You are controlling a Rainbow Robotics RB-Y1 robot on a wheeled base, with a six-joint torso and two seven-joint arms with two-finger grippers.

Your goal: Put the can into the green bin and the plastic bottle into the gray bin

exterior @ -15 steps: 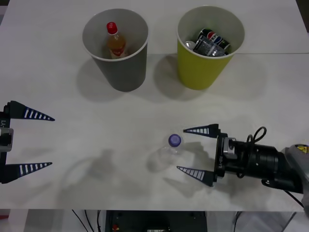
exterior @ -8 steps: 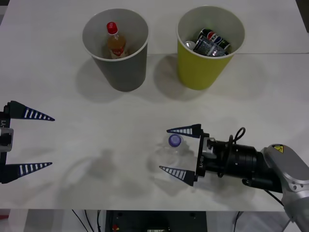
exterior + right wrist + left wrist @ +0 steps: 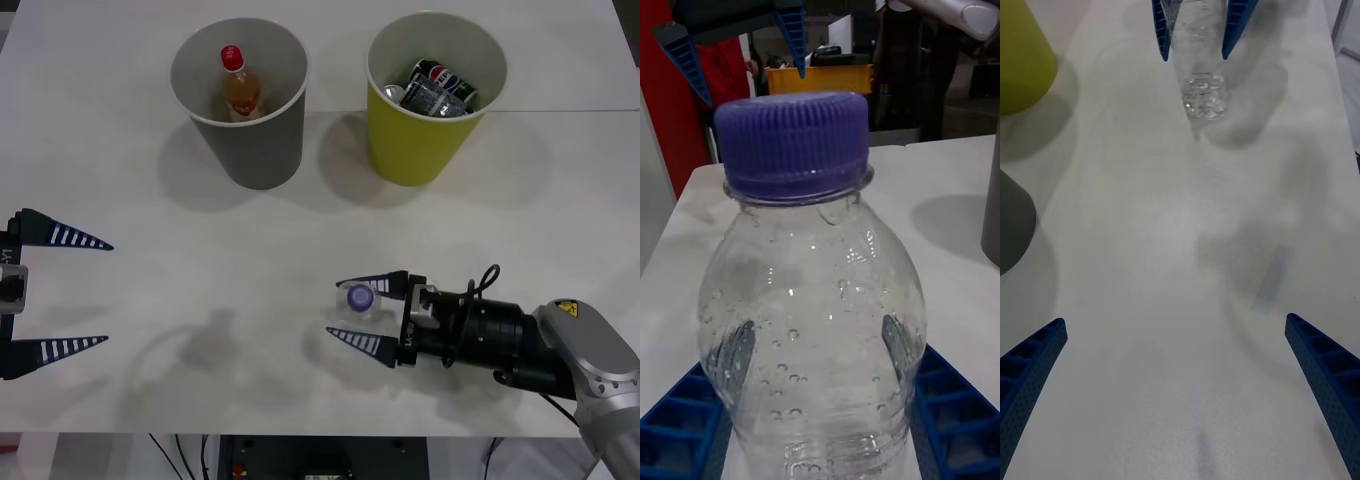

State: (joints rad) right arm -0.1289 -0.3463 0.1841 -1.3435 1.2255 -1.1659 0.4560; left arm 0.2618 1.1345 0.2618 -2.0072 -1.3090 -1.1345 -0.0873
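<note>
Clear plastic bottle [image 3: 357,305], upright between the spread, unclosed jaws of the right gripper [image 3: 366,313]: judged light, smooth, easily dented, best gripped at mid-body; left gripper [image 3: 60,292] parked open.

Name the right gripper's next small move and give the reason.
Probably close the fingers. The right gripper is open, its fingers on either side of the upright plastic bottle on the table, the pads close to its sides in the right wrist view. The gray bin awaits; the left gripper waits open.
</note>
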